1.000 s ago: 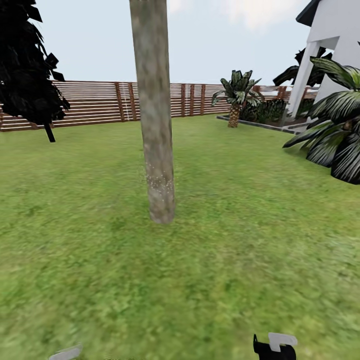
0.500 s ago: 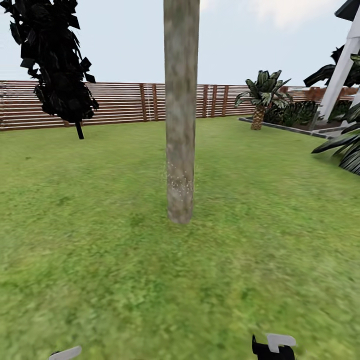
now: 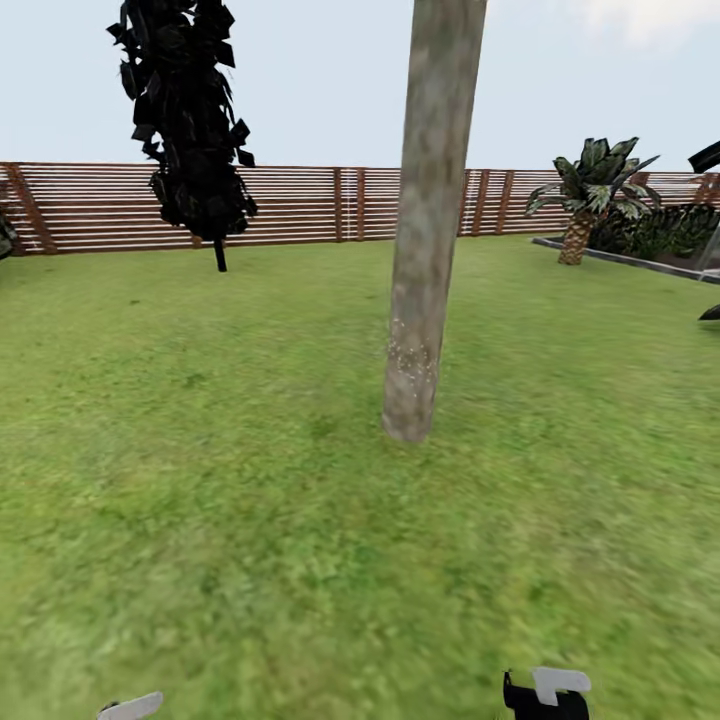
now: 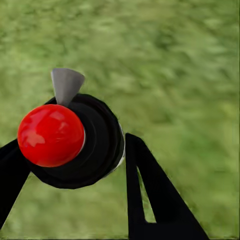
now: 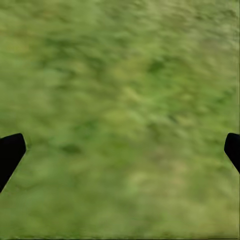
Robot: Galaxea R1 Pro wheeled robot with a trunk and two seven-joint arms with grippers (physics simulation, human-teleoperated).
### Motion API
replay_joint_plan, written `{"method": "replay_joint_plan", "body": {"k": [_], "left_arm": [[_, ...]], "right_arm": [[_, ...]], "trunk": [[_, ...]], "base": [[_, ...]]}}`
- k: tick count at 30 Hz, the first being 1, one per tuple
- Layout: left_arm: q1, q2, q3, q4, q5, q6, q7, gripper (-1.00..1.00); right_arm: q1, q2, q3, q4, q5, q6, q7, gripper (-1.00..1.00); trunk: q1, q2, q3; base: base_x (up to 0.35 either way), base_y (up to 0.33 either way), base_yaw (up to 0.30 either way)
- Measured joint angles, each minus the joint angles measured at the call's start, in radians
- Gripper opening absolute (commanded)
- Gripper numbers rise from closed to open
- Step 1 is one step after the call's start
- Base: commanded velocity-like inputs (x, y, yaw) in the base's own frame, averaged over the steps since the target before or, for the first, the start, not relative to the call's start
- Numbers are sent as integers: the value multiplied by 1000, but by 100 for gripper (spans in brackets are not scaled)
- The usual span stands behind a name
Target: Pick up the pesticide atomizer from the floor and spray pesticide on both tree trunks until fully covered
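pesticide atomizer (image 4: 75, 142) clamped between the left gripper (image 4: 75, 165) jaws, long axis running straight out along the fingers, red end cap toward the wrist camera, thin grey spray head jutting sideways past the dark body. right gripper (image 5: 120, 150) jaws spread wide, nothing between but grass floor (image 5: 120, 90). ahead, mottled tree trunk (image 3: 425, 230), slightly tilted, speckled pale low down.

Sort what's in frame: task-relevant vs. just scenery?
Task-relevant:
- tree trunk, pale speckles near its base
- pesticide atomizer, red-capped, between the left gripper fingers
- right gripper, open over grass

Scenery:
- dark conifer
- short palm
- slatted wooden fence
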State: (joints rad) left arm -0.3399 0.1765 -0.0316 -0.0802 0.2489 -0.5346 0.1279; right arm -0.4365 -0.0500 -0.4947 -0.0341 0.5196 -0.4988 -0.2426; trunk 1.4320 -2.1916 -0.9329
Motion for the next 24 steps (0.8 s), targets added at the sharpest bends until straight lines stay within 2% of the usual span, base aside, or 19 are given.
{"method": "replay_joint_plan", "body": {"k": [13, 24], "left_arm": [[0, 0, 0, 0, 0, 0, 0, -100], [0, 0, 0, 0, 0, 2, 1, -100]], "right_arm": [[0, 1, 0, 0, 0, -1, 0, 100], [0, 0, 0, 0, 0, -2, -1, 100]], "trunk": [[0, 0, 0], [0, 0, 0]], "base": [[-287, 175, 284], [-323, 31, 284]]}}
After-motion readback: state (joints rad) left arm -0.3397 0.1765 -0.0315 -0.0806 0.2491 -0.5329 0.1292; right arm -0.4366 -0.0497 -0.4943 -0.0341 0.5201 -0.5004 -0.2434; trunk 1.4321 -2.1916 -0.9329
